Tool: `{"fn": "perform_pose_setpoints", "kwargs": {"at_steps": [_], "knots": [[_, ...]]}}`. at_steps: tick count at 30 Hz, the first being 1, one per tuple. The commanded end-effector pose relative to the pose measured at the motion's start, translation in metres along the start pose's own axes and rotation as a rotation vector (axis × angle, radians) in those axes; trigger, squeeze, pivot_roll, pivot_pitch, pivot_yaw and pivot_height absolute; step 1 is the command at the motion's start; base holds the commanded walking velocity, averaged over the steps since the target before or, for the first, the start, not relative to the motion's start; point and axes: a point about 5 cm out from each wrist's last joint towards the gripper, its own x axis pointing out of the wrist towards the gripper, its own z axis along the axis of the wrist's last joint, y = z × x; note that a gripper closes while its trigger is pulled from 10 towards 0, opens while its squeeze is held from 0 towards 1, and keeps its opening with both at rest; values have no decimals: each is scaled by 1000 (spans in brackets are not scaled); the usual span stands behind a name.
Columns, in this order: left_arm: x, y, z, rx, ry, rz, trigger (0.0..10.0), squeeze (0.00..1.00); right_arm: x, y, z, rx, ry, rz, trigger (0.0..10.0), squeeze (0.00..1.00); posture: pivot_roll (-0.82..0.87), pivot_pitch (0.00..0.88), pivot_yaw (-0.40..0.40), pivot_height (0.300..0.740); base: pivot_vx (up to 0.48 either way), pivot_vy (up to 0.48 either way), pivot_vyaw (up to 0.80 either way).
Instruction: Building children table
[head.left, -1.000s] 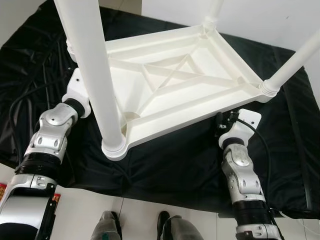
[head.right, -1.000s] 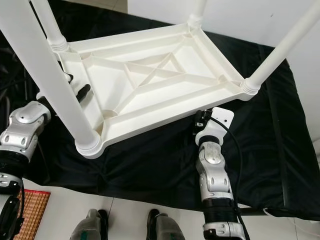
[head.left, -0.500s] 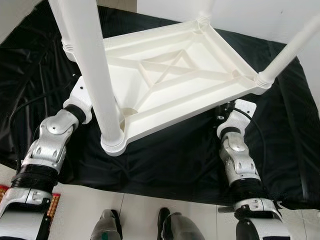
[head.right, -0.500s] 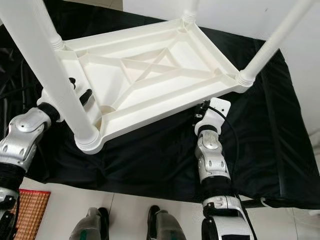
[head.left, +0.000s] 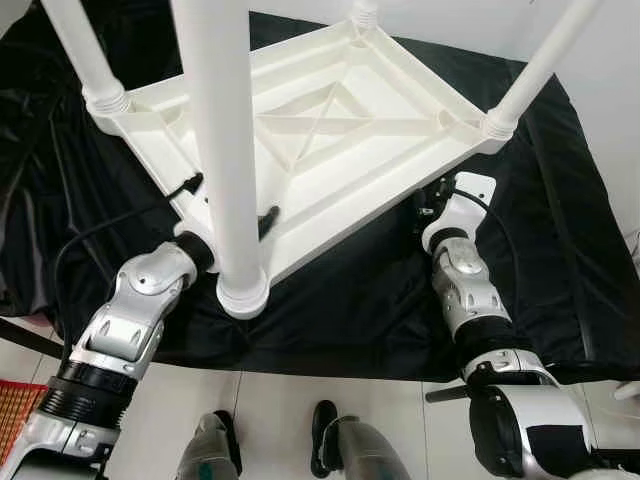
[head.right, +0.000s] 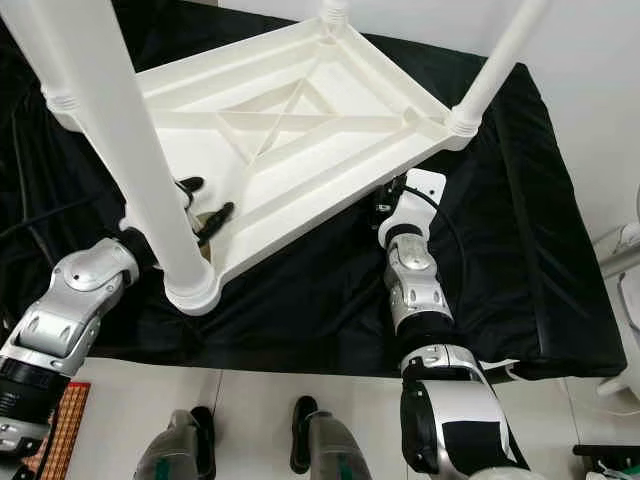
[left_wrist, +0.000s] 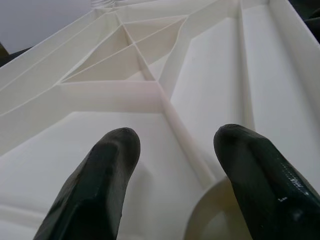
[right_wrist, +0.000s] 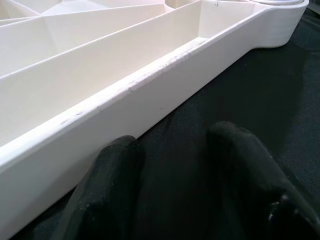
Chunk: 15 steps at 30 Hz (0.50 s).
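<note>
The white plastic children's table (head.left: 330, 130) lies upside down on a black cloth (head.left: 560, 240), its ribbed underside facing up and four legs (head.left: 225, 150) standing in its corner sockets. The left hand (head.right: 205, 210) reaches over the near rim beside the closest leg, its two black fingers (left_wrist: 105, 185) spread apart above the ribbed surface and gripping nothing. The right hand (right_wrist: 175, 185) sits low on the cloth against the outer wall of the adjacent long side, fingers parted, its tips just beside the rim rather than around it.

Neither hand grips the table, so a lift or turn from here would likely let the smooth plastic slide. A push could also tip the tall legs sideways or bunch the loose cloth underneath. The shallow recesses between the ribs hold nothing.
</note>
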Motion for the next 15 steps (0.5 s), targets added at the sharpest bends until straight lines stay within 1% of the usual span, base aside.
{"fn": "perform_pose_setpoints", "kwargs": {"at_steps": [1, 4, 6, 9, 11, 12, 15], "knots": [[1, -24, -7, -27, 32, -249, 10000, 0, 0, 17, 5, -15, -33, 52, 10000, 0, 152, 286, -87, 740, 0, 0, 0], [1, -22, -7, -31, 40, -239, 10000, 0, -2, 16, 4, -4, -41, 39, 10000, 0, 152, 286, -87, 740, 0, 0, 0], [0, -20, -5, -30, 49, -234, 10000, 0, -6, 11, 0, -1, -60, -8, 10000, 0, 147, 282, -83, 740, 0, 0, 0], [-1, -20, -4, -29, 50, -237, 10000, 0, -8, 8, -1, 1, -66, -27, 10000, 0, 147, 282, -83, 740, 0, 0, 0], [-2, -21, -4, -26, 53, -249, 10000, 0, -9, 5, -1, -4, -76, -47, 10000, 0, 147, 280, -82, 740, 0, 0, 0], [-4, -23, -6, -35, 62, -254, 10000, 0, -8, 3, -2, 9, -69, -57, 10000, 0, 148, 278, -80, 740, 0, 0, 0], [-5, -25, -7, -42, 69, -265, 10000, 0, -7, 2, -4, 14, -59, -55, 10000, 0, 148, 278, -80, 740, 0, 0, 0]]}}
